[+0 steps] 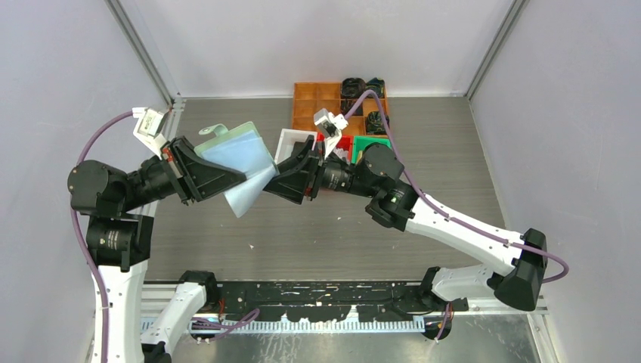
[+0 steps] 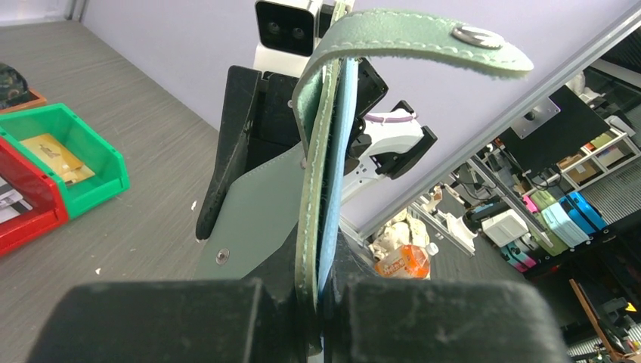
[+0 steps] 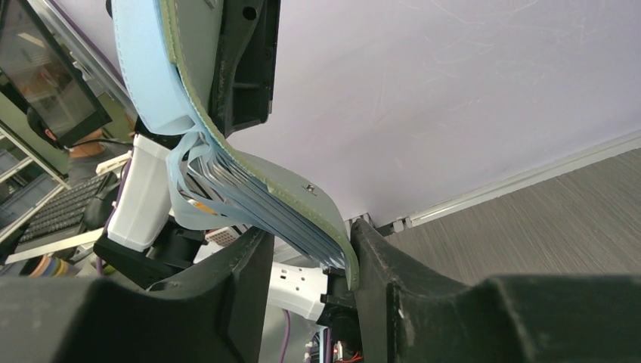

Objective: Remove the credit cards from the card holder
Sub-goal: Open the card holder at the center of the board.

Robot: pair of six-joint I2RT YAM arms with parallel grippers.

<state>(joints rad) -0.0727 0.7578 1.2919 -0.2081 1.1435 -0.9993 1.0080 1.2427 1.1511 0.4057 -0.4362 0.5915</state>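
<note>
The sage-green card holder (image 1: 234, 155) hangs open in the air between both arms, its bluish clear pockets (image 3: 227, 189) fanned out. My left gripper (image 1: 240, 178) is shut on one edge of it (image 2: 321, 189), green cover and blue pocket pinched between the pads (image 2: 227, 318). My right gripper (image 1: 274, 181) is open, its jaws set around the holder's lower flap (image 3: 249, 162). The flap's edge lies against one finger (image 3: 393, 265), and the other finger stands apart. A gold-tan card (image 2: 53, 155) lies in the green bin (image 2: 83, 181). I cannot make out cards in the pockets.
White bin (image 1: 295, 140), red bin (image 1: 344, 144) and green bin (image 1: 370, 142) stand at the back centre. Behind them is the orange compartment tray (image 1: 325, 102) with dark fabric bundles (image 1: 363, 87). Walls close in the left, right and back.
</note>
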